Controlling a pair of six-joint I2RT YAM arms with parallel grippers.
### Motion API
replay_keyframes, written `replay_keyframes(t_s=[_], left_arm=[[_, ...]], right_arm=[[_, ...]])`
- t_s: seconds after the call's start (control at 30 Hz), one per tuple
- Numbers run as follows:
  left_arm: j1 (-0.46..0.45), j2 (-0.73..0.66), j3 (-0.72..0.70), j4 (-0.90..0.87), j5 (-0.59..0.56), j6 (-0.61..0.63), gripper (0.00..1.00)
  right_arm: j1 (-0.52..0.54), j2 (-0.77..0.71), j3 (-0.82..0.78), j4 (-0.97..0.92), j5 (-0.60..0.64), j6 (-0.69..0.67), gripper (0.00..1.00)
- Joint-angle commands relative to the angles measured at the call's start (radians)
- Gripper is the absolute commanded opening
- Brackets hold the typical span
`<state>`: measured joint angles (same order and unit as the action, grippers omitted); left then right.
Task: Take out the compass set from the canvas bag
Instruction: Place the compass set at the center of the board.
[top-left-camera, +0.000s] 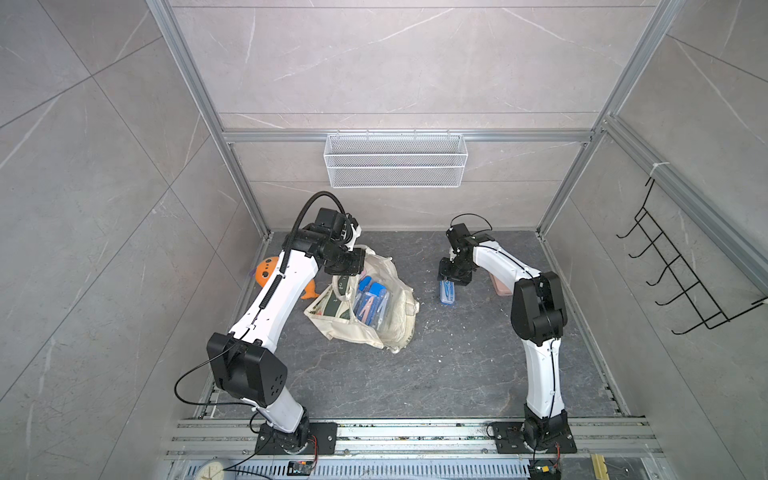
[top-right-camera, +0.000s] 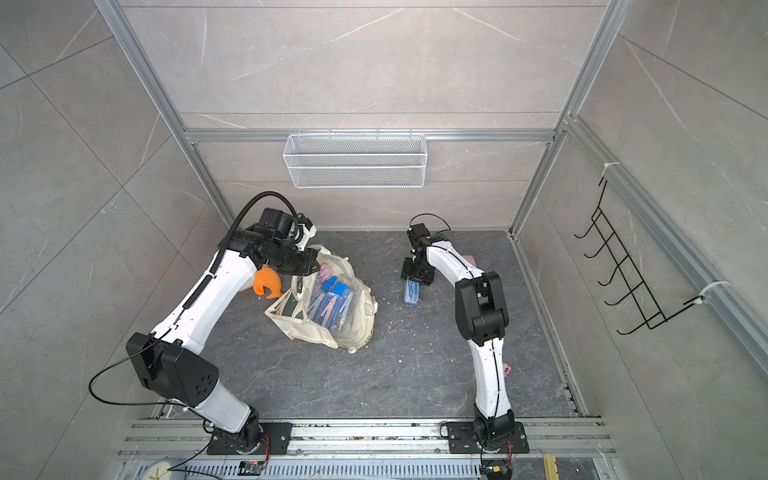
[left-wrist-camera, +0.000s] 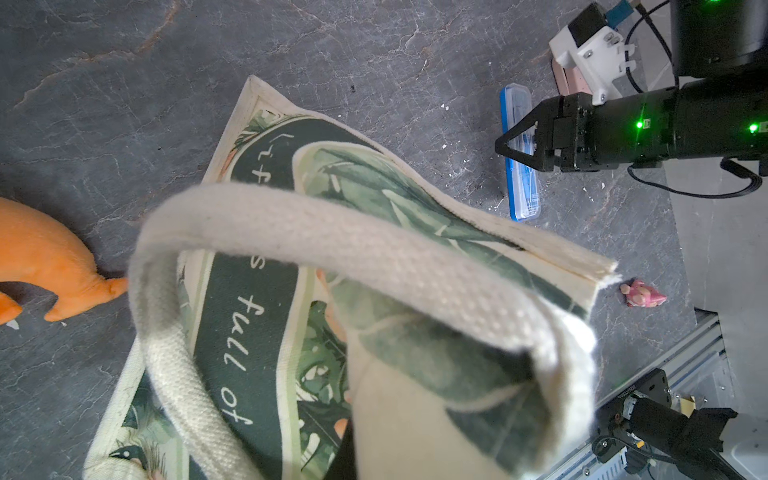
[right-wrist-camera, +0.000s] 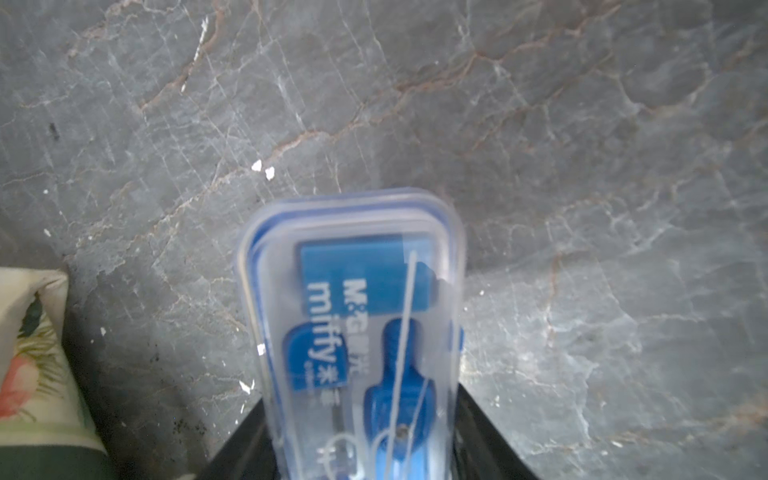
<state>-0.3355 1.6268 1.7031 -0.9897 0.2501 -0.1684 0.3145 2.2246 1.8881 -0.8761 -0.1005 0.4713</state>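
Our left claw (top-left-camera: 347, 270) is pressed together on the upper edge of the canvas bag (top-left-camera: 399, 309), which slumps left of the surface's (top-left-camera: 415, 374) centre with other compass sets (top-left-camera: 372, 305) showing inside. Rightward, well apart from the bag, our right claw (top-left-camera: 449, 279) pinches one end of a blue-cased compass set (top-left-camera: 447, 294), toward the far edge.

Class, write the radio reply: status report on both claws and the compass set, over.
Left claw shut on canvas bag edge, mouth open. Right claw shut on compass set, outside bag, at tabletop. More blue cases inside bag.
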Motion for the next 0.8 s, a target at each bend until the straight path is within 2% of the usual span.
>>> replay_keyframes(t_s=[0.0, 0.23, 0.47, 0.53, 0.67, 0.77], left_arm=[[0.004, -0.018, 0.01, 0.025, 0.041, -0.025, 0.0], [0.005, -0.018, 0.01, 0.019, 0.046, -0.026, 0.0], [0.004, -0.018, 0.007, 0.02, 0.06, -0.032, 0.0], [0.005, -0.019, 0.002, 0.022, 0.065, -0.033, 0.0], [0.004, -0.021, -0.011, 0.028, 0.08, -0.038, 0.0], [0.004, -0.022, -0.02, 0.033, 0.087, -0.036, 0.0]], right_arm=[[0.0, 0.058, 0.083, -0.075, 0.024, -0.032, 0.41], [0.0, 0.167, 0.239, -0.17, 0.04, -0.052, 0.45], [0.0, 0.225, 0.4, -0.256, 0.027, -0.062, 0.65], [0.0, 0.231, 0.43, -0.272, 0.025, -0.06, 0.68], [0.0, 0.25, 0.499, -0.315, 0.028, -0.06, 0.71], [0.0, 0.258, 0.551, -0.354, 0.033, -0.059, 0.7]])
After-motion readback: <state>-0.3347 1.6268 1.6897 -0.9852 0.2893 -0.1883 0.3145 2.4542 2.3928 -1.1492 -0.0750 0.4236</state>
